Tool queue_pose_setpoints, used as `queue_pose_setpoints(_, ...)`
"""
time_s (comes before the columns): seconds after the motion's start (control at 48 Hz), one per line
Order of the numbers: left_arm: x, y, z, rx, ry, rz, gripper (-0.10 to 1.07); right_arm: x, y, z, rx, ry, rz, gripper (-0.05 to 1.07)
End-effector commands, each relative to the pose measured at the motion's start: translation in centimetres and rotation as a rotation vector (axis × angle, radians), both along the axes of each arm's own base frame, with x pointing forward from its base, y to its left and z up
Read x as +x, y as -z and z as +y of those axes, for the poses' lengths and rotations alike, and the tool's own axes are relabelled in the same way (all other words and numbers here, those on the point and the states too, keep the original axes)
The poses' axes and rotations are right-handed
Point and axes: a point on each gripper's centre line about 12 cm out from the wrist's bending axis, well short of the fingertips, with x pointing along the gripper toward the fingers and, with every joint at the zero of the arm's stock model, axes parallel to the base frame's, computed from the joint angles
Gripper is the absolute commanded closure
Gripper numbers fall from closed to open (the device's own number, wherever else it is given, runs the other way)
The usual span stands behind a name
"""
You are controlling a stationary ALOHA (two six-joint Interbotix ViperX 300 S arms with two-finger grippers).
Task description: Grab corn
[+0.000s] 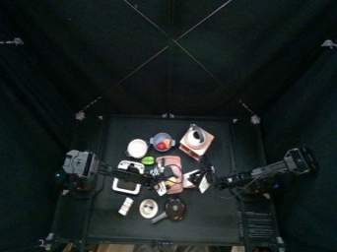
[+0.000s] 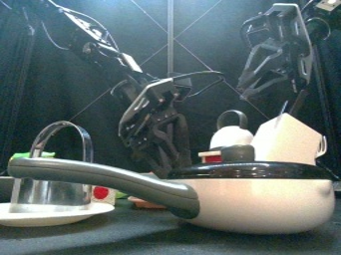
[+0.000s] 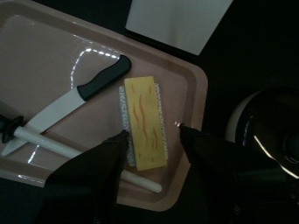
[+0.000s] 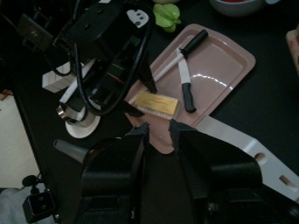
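Note:
The corn is a flat yellow piece lying on a pink tray, beside a black-handled knife. My left gripper hangs just above the corn's near end, jaws open wide on either side of it and not touching it. The right wrist view shows the same corn at the tray's edge, under the left arm. My right gripper hovers over the near rim of the tray, a narrow gap between its jaws and nothing in them.
A cream pan with a long handle fills the front of the table. A metal cup on a plate stands at the left, a white kettle behind. A sharpening rod lies on the tray.

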Motion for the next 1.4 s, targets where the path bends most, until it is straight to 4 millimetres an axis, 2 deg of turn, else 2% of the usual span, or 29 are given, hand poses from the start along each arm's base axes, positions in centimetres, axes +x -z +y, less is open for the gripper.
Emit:
queue_pose_setpoints(0.0,0.3,-1.9,0.1,0.000,0.002,-0.049,0.11,0.2,-0.8,0.1,0.004,-0.005,-0.024,0.35)
queue_pose_setpoints(0.125,-0.3,-2.7,0.2,0.012,0.006,-0.055,0.11,0.2,-0.7,0.3,0.005,-0.011,-0.022,0.35)
queue_pose_setpoints(0.25,-1.8,-4.0,-0.1,0.051,0.041,-0.064,0.11,0.1,-0.6,0.3,0.006,-0.012,-0.017,0.35)
queue_pose_setpoints(0.354,-3.8,-5.1,-0.6,0.091,0.065,-0.051,0.11,0.1,-0.6,0.3,0.004,-0.011,-0.018,0.35)
queue_pose_setpoints(0.583,-8.9,-6.3,-0.9,0.210,0.068,0.064,0.10,0.3,-0.4,0.2,0.001,-0.008,-0.011,0.35)
queue_pose_setpoints(0.812,-12.5,-7.5,-0.6,0.271,0.042,0.129,0.10,0.5,-0.1,0.2,-0.003,-0.006,0.001,0.35)
queue_pose_setpoints(0.958,-14.6,-7.7,-0.3,0.280,0.034,0.139,0.07,0.5,0.2,0.2,-0.002,-0.009,0.007,0.35)
queue_pose_setpoints(1.167,-18.0,-7.1,0.2,0.271,0.041,0.135,-0.03,0.6,0.3,0.2,-0.003,-0.012,0.010,0.35)
queue_pose_setpoints(1.375,-20.7,-6.2,0.5,0.229,0.028,0.142,-0.04,0.7,0.6,0.3,-0.006,-0.012,0.021,0.35)
